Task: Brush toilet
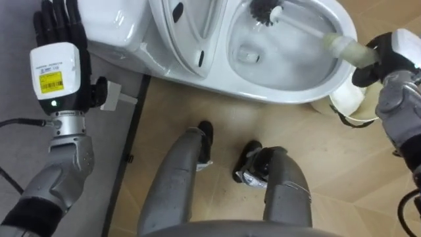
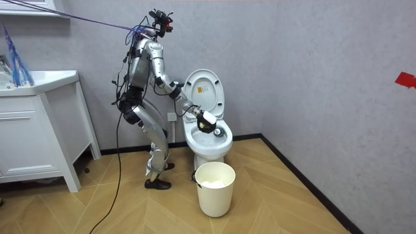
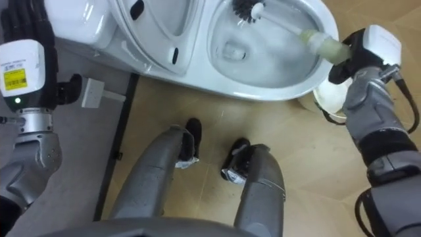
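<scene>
bathroom; brush (image 1: 301, 27) in toilet (image 1: 289, 93) (right hand (image 1: 383, 62))

Grey textured wall (image 2: 312, 52) seen across back and right of room view. Floor (image 2: 292, 208) laid in light wood, herringbone pattern. Dark skirting board (image 1: 135, 118) run along wall foot. White vanity cabinet (image 2: 32, 146) placed at left edge, pale tabletop (image 2: 39, 81) set on it. White bin (image 2: 215, 188) stood on floor, lower centre. Small red mark (image 2: 405, 79) seen on wall, right edge. Room evenly lit, shadows soft.
</scene>
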`<state>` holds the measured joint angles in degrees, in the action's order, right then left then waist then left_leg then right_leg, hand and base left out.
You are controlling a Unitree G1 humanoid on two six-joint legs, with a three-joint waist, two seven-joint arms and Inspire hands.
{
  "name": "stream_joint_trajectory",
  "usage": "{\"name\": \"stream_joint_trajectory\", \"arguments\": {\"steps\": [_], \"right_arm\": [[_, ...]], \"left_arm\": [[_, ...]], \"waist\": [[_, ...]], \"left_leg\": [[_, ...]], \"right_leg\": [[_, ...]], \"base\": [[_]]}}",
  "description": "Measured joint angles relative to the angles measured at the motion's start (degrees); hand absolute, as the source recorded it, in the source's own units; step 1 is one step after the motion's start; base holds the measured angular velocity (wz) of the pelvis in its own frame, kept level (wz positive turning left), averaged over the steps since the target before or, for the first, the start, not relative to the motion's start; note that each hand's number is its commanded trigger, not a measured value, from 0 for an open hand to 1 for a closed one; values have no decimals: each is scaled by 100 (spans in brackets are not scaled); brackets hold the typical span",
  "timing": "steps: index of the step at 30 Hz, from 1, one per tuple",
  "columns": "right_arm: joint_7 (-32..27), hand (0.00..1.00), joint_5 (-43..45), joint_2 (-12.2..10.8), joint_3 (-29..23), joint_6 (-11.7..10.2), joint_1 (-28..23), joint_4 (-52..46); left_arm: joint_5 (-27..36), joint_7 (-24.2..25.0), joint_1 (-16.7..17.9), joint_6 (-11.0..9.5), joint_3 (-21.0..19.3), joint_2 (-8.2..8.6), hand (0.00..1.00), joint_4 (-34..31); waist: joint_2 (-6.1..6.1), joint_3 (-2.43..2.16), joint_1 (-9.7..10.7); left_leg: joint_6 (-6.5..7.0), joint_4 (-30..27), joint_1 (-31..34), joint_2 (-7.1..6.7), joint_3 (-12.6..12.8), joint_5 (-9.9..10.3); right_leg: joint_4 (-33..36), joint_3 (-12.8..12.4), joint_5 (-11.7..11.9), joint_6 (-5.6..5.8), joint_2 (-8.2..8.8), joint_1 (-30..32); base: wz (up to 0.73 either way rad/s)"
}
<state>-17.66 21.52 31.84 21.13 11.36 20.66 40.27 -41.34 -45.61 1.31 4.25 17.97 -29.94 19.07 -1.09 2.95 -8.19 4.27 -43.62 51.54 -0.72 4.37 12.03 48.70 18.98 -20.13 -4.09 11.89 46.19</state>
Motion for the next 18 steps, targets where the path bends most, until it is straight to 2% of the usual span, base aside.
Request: {"name": "stream_joint_trajectory", "arguments": {"steps": [1,2,3,4,5,7,9,11,16,18], "right_arm": [[3,100,106,-10,2,6,-68,-104],[19,100,317,-25,14,21,-217,-340],[51,100,439,-29,53,57,-366,-554],[74,100,505,-29,74,84,-433,-620],[151,100,638,-64,65,175,-625,-758],[320,100,774,-139,202,315,-730,-898],[647,100,844,-168,318,544,-748,-1051],[901,100,1003,-164,355,717,-776,-1322],[1549,100,1526,-139,381,1227,-1091,-2429],[1883,100,1607,-56,434,1533,-1225,-2965]], "left_arm": [[-30,16,0,21,5,24,0,-2],[-59,42,14,66,27,96,0,-2],[-65,91,37,75,49,212,0,-3],[-65,117,46,73,63,242,0,-3],[-77,155,75,69,91,246,0,-2],[-75,158,104,86,89,245,0,4],[-72,186,87,115,83,234,0,8],[-43,222,98,128,81,219,0,7],[173,238,263,118,24,147,0,-117],[194,231,329,118,11,106,0,-240]], "waist": [[28,-8,-8],[122,-36,-36],[240,-46,-93],[291,-49,-111],[371,-67,-172],[441,-63,-230],[544,-62,-280],[612,-67,-283],[645,-65,-337],[683,-74,-342]], "left_leg": [[7,-5,-5,1,-1,5],[25,-19,-7,15,-7,19],[27,-3,-32,38,-12,19],[29,9,-45,42,-13,18],[28,30,-57,66,-10,18],[32,42,-70,122,26,22],[-15,18,-43,206,23,47],[-51,37,-33,257,10,32],[-191,109,9,403,-4,10],[-273,83,93,436,-130,12]], "right_leg": [[-7,2,3,6,-3,-12],[-37,-6,20,30,-34,-31],[-115,0,65,50,-74,-76],[-142,17,76,59,-74,-96],[-200,13,95,85,-107,-115],[-257,-21,142,60,-160,-114],[-320,0,155,38,-242,-113],[-394,18,199,2,-307,-119],[-593,44,297,-170,-514,-109],[-641,145,288,-258,-578,-106]], "base": [[0],[-8],[-9],[-11],[-18],[-18],[-11],[-13],[-10],[4]]}}
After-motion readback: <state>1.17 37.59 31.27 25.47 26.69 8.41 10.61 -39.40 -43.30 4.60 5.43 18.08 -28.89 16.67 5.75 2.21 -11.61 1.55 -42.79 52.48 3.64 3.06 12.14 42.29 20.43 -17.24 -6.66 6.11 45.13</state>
